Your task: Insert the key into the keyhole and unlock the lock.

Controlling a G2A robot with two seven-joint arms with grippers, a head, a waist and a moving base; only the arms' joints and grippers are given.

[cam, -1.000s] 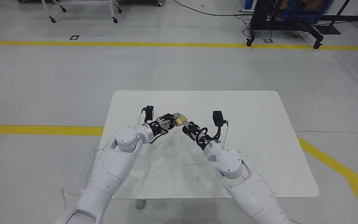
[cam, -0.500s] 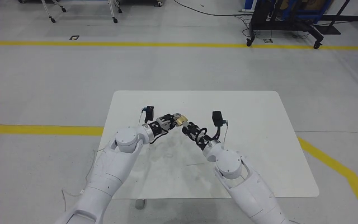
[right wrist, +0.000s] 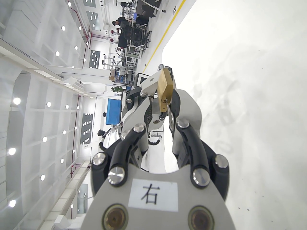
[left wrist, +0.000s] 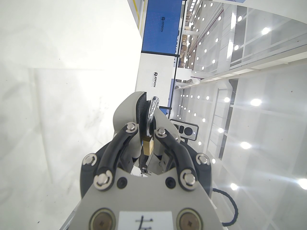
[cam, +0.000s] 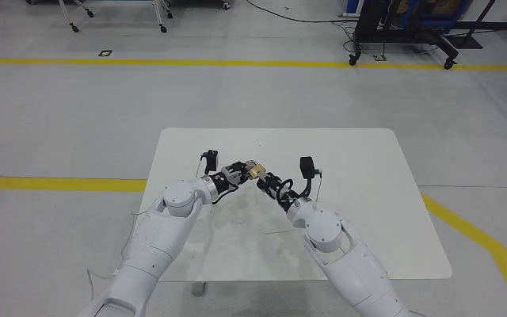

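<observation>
Left gripper [left wrist: 149, 113]: 2 fingers clamped on the silver shackle [left wrist: 153, 106] of the padlock [left wrist: 148, 147], with the brass body lying back toward the wrist between the black finger links. Right gripper [right wrist: 166, 111]: 2 fingers part open around the head of the key [right wrist: 171, 120]. The key's blade is seated in the keyhole [right wrist: 165, 100] on the end face of the brass body. From the right wrist, the other arm's gripper sits farther off behind the padlock, at the shackle end. Cannot tell whether the shackle is latched or sprung. Top view: the 2 grippers meet tip to tip just left of frame centre. The left gripper [cam: 236, 171] comes in from the lower left and the right gripper [cam: 269, 182] from the lower right. The padlock [cam: 254, 169] is a small brass spot between them. It appears held off the white table [cam: 356, 158], since the grippers' shadows fall apart from them on the tabletop. The table fills the middle of the frame on a grey floor [cam: 238, 95]. 1 yellow line [cam: 71, 184] runs out from the table's left edge, another [cam: 238, 62] crosses the upper part of the frame, and a black wheeled frame [cam: 404, 36] stands at the upper right.
</observation>
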